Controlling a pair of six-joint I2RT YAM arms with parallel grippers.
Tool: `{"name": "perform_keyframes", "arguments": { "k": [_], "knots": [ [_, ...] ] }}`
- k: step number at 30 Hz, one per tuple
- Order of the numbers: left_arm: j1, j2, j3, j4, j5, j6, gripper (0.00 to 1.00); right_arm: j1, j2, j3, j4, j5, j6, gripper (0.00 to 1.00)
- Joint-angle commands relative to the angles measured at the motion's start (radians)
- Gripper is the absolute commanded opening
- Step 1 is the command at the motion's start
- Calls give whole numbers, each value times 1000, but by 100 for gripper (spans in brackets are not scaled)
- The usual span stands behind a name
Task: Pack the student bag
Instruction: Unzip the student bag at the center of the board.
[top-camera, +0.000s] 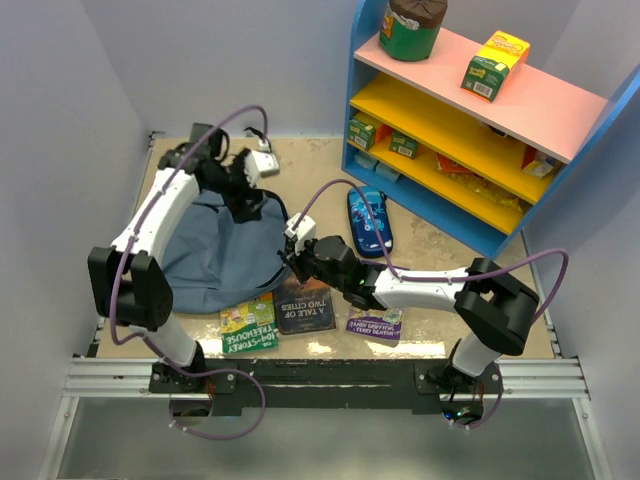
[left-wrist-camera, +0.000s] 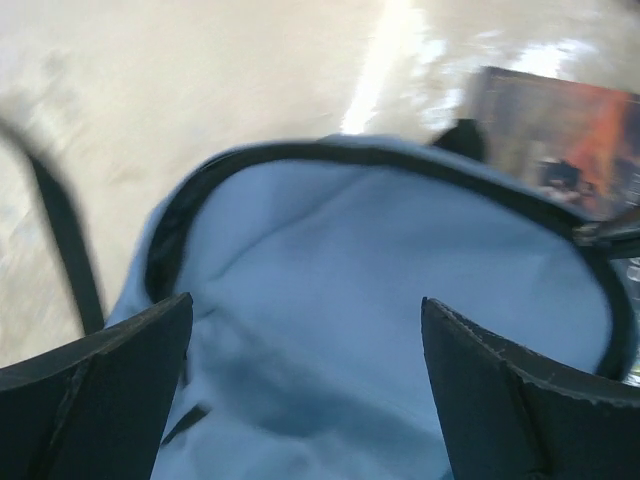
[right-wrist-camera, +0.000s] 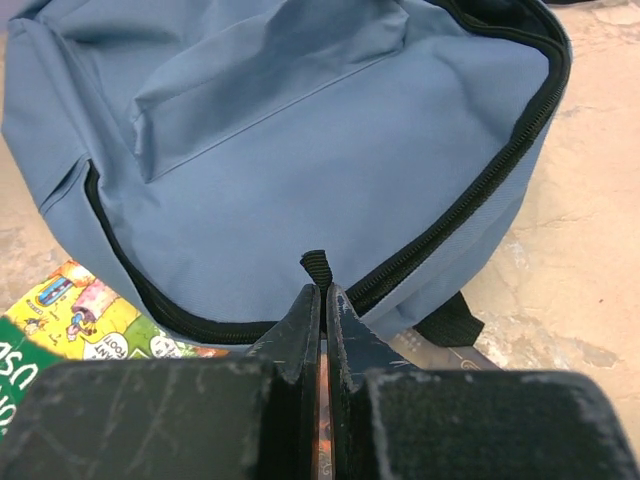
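Note:
The student bag (top-camera: 205, 255), a slate-blue backpack with a black zipper, lies on the left half of the table. My left gripper (top-camera: 246, 200) hovers over its far right edge. In the left wrist view the gripper (left-wrist-camera: 305, 335) is open, with its fingers (left-wrist-camera: 100, 400) wide apart above the bag's pale lining (left-wrist-camera: 380, 270) and black-rimmed mouth. My right gripper (top-camera: 297, 262) is at the bag's near right side. In the right wrist view it (right-wrist-camera: 323, 292) is shut on a small black zipper pull tab (right-wrist-camera: 316, 265) of the bag (right-wrist-camera: 300, 130).
Three books lie along the near edge: a green one (top-camera: 250, 325), a dark one (top-camera: 303, 303) partly under the bag, and a purple one (top-camera: 375, 322). A dark-blue printed pencil case (top-camera: 368, 220) lies mid-table. A blue shelf unit (top-camera: 470, 130) with boxes stands at the back right.

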Motion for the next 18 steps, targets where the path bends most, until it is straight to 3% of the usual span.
{"name": "perform_keyframes", "arguments": {
  "k": [1, 7, 18],
  "knots": [
    [-139, -76, -170, 200, 61, 191, 100, -3, -32, 1, 56, -26, 20, 0],
    [-169, 132, 9, 75, 85, 291, 100, -2, -57, -36, 93, -76, 0, 0],
    [-170, 214, 16, 82, 91, 350, 100, -3, -60, -56, 116, -129, -8, 0]
  ]
}}
